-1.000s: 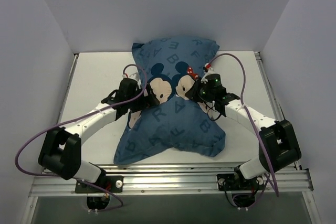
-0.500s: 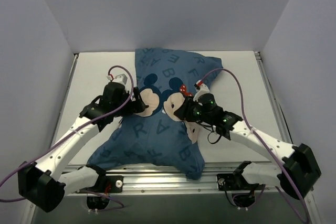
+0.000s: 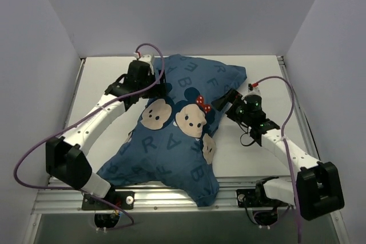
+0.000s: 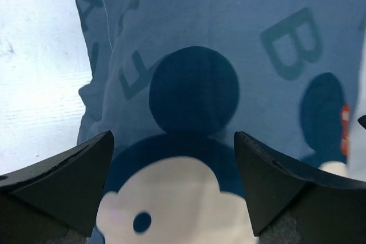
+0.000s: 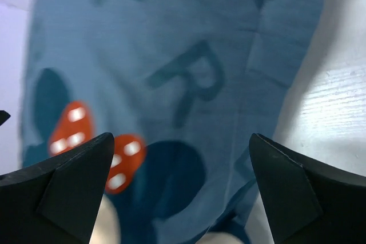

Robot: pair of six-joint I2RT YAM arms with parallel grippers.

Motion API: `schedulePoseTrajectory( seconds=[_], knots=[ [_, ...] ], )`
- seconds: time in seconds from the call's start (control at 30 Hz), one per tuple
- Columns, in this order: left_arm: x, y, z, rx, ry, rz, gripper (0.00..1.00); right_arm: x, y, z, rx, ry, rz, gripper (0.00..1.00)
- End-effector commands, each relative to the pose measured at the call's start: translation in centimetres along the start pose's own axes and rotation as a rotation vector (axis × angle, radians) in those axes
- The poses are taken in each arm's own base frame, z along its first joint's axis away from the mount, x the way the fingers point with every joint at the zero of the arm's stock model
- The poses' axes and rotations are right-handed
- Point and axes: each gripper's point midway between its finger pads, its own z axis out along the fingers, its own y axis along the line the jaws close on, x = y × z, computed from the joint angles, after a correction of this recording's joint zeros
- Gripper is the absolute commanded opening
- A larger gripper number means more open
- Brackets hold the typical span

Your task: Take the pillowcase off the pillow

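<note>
The dark blue pillowcase with darker letters and two mouse faces lies slantwise across the white table, from the far right to the near edge. It looks flat and empty, with no pillow in view. My left gripper hovers open over the cover's far left edge. In the left wrist view a mouse face sits between its fingers. My right gripper is open at the cover's right edge, above the red bow and a dark ear. Neither gripper holds any fabric.
The white table has grey walls on three sides. A metal rail runs along the near edge, and the cover's lower corner reaches it. Purple cables loop off both arms.
My right gripper has opened and let go of the cover. The right arm has swung outward, the left towards the far side. The bunched cover has spread flatter and shifted.
</note>
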Motion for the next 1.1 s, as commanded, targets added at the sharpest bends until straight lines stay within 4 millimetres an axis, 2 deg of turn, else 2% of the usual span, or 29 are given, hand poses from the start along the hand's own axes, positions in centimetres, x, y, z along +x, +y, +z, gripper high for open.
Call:
schedulePoseTrajectory(
  seconds=[0.0, 0.03, 0.1, 0.13, 0.17, 0.2, 0.23, 0.3, 0.33, 0.37, 0.4, 0.43, 0.5, 0.53, 0.57, 0.6, 0.63, 0.67, 0.7, 0.73, 0.77, 0.8, 0.87, 0.9, 0.93, 1.0, 1.07],
  knots=[
    [0.0, -0.4, 2.7, 0.030, 0.043, 0.021, 0.95, 0.1, 0.8, 2.2, -0.120, 0.012, 0.054, 1.00],
    [0.4, -0.3, 3.2, 0.034, 0.062, 0.015, 0.97, 1.3, 0.1, 3.2, -0.122, 0.057, 0.060, 1.00],
    [2.1, 0.5, 4.6, 0.017, 0.108, -0.012, 1.00, 2.0, 0.2, 4.3, -0.162, 0.072, 0.051, 1.00],
    [2.7, 0.6, 4.9, 0.019, 0.121, -0.032, 0.95, 3.6, -0.3, 5.1, -0.176, 0.136, 0.058, 1.00],
    [3.4, 0.9, 5.3, 0.012, 0.136, -0.045, 0.91, 4.1, 0.0, 5.4, -0.203, 0.157, 0.056, 1.00],
    [5.3, 1.7, 5.8, -0.008, 0.174, -0.059, 0.84, 4.1, 1.0, 5.9, -0.259, 0.157, 0.043, 1.00],
    [6.0, 1.3, 6.0, 0.019, 0.186, -0.092, 0.80, 5.5, 1.0, 6.3, -0.289, 0.216, 0.046, 0.99],
    [7.9, 1.5, 6.4, 0.023, 0.215, -0.124, 0.73, 5.6, 2.6, 6.7, -0.376, 0.227, 0.027, 0.93],
    [9.7, 2.0, 6.7, 0.021, 0.241, -0.140, 0.68, 5.6, 3.3, 7.1, -0.407, 0.240, 0.027, 0.87],
    [10.8, 1.9, 6.8, 0.031, 0.265, -0.175, 0.65, 5.7, 4.1, 6.9, -0.446, 0.259, 0.020, 0.67],
    [11.6, 1.9, 6.9, 0.037, 0.279, -0.194, 0.61, 5.3, 4.8, 7.0, -0.473, 0.259, 0.011, 0.56],
    [13.1, 2.2, 7.2, 0.040, 0.297, -0.211, 0.53, 4.1, 6.2, 7.2, -0.511, 0.242, -0.017, 0.32],
    [13.8, 1.6, 7.5, 0.071, 0.313, -0.257, 0.44, 3.5, 7.1, 7.3, -0.513, 0.264, -0.046, 0.14],
    [13.5, 1.1, 7.7, 0.095, 0.302, -0.266, 0.37, 1.4, 9.1, 7.4, -0.546, 0.217, -0.123, 0.00],
    [13.1, 0.6, 7.9, 0.110, 0.297, -0.282, 0.36, 0.4, 9.7, 7.5, -0.541, 0.202, -0.159, 0.00],
    [13.0, -0.3, 8.2, 0.134, 0.302, -0.281, 0.34, 0.2, 9.2, 7.8, -0.479, 0.227, -0.172, 0.00],
    [12.2, -1.1, 8.4, 0.155, 0.287, -0.276, 0.31, -1.1, 10.1, 7.6, -0.469, 0.207, -0.213, 0.00],
    [10.2, -2.5, 8.5, 0.188, 0.251, -0.271, 0.28, -4.3, 12.7, 7.4, -0.497, 0.131, -0.316, 0.00],
    [9.8, -3.6, 8.9, 0.207, 0.246, -0.264, 0.27, -5.0, 12.3, 7.4, -0.426, 0.145, -0.334, 0.00],
    [8.8, -4.6, 9.1, 0.226, 0.228, -0.273, 0.26, -6.4, 13.4, 7.0, -0.416, 0.118, -0.373, 0.00],
    [6.2, -6.4, 9.0, 0.272, 0.178, -0.274, 0.25, -9.9, 16.4, 6.0, -0.443, 0.033, -0.451, 0.00],
    [5.5, -7.3, 9.5, 0.291, 0.166, -0.280, 0.24, -10.5, 16.6, 5.6, -0.409, 0.045, -0.466, 0.00],
    [3.0, -9.7, 9.5, 0.355, 0.112, -0.306, 0.22, -12.9, 18.5, 4.9, -0.395, -0.004, -0.520, 0.00],
    [0.7, -11.1, 9.6, 0.397, 0.058, -0.313, 0.21, -14.5, 20.8, 3.6, -0.412, -0.039, -0.580, 0.00],
    [-0.1, -11.9, 9.7, 0.407, 0.036, -0.333, 0.22, -14.8, 21.0, 4.0, -0.385, -0.039, -0.599, 0.00],
    [-2.3, -13.3, 9.9, 0.449, -0.038, -0.350, 0.22, -15.7, 22.8, 3.1, -0.403, -0.059, -0.675, 0.00],
    [-2.6, -13.6, 10.2, 0.455, -0.060, -0.382, 0.22, -14.5, 23.5, 3.9, -0.411, -0.029, -0.708, 0.00]
  ],
)
